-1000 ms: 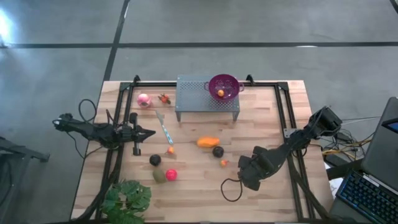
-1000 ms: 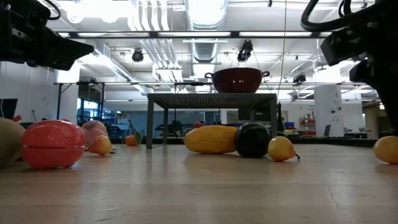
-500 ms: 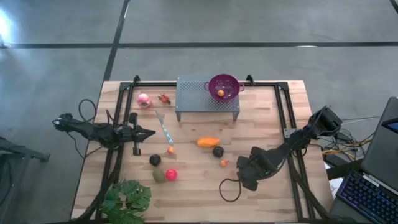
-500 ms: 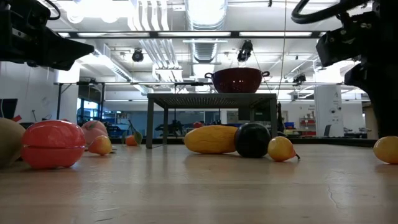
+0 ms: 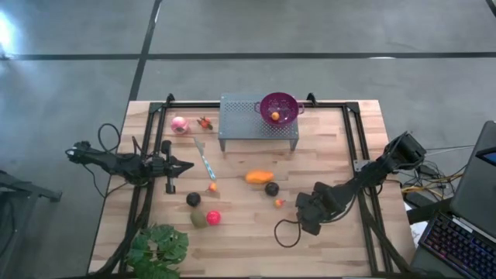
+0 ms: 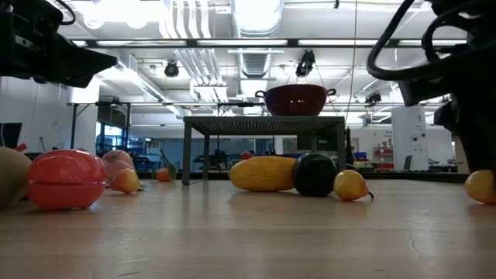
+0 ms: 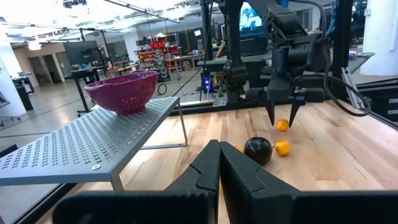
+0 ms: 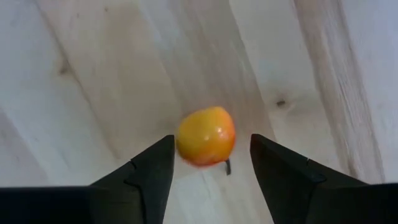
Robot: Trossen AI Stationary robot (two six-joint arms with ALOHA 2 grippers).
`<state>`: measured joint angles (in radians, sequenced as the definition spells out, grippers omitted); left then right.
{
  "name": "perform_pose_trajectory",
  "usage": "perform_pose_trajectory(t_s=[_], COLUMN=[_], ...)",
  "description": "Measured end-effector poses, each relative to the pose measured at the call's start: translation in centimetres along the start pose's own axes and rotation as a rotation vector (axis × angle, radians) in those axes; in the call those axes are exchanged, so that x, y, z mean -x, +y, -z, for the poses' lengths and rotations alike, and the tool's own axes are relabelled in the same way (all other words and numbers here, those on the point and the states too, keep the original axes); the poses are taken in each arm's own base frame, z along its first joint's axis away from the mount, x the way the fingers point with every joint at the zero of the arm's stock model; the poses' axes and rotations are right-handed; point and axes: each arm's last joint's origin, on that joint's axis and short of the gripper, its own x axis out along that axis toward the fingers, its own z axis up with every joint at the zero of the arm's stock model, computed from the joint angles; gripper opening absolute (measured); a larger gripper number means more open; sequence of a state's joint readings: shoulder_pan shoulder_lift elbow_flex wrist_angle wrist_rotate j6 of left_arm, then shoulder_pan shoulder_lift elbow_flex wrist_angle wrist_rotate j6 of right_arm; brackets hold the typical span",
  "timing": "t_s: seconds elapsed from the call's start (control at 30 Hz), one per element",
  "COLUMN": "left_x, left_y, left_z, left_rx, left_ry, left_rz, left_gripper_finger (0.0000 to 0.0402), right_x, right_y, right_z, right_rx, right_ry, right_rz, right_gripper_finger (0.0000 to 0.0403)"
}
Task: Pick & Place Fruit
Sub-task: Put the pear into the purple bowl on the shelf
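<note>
One small fruit lies in the purple bowl; the rest remain on the table. The right gripper, fingers half-spread, straddles an orange piece; the left gripper waits, fingers closed and empty.

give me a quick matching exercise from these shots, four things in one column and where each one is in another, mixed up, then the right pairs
Things:
1. purple bowl
2. small orange fruit
3. leafy plant
4. left gripper

Places or states:
A. at the table's near left corner
B. on the perforated metal stand
C. shut, held over the table's left side
D. on the wood between the right gripper's open fingers

Pairs: 1-B, 2-D, 3-A, 4-C
</note>
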<state>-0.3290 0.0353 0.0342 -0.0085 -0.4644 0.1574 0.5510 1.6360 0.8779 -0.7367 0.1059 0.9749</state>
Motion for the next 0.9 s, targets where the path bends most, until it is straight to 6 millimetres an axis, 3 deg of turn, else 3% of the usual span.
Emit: perform_pose_trajectory(t_s=[0.2, 0.9], left_x=[0.0, 0.0], left_y=[0.0, 0.0], left_z=[0.0, 0.0], left_rx=[0.001, 0.0], left_ry=[0.0, 0.0], left_rz=[0.0, 0.0], left_gripper_finger=[0.0012, 0.0012], right_x=[-1.1, -1.3], right_y=[-0.2, -0.4], right_z=[0.2, 0.3], right_rx=[-0.013, -0.021], right_ry=[-0.034, -0.035], right_rz=[-0.044, -0.044], right_gripper_finger=[0.0189, 0.0142])
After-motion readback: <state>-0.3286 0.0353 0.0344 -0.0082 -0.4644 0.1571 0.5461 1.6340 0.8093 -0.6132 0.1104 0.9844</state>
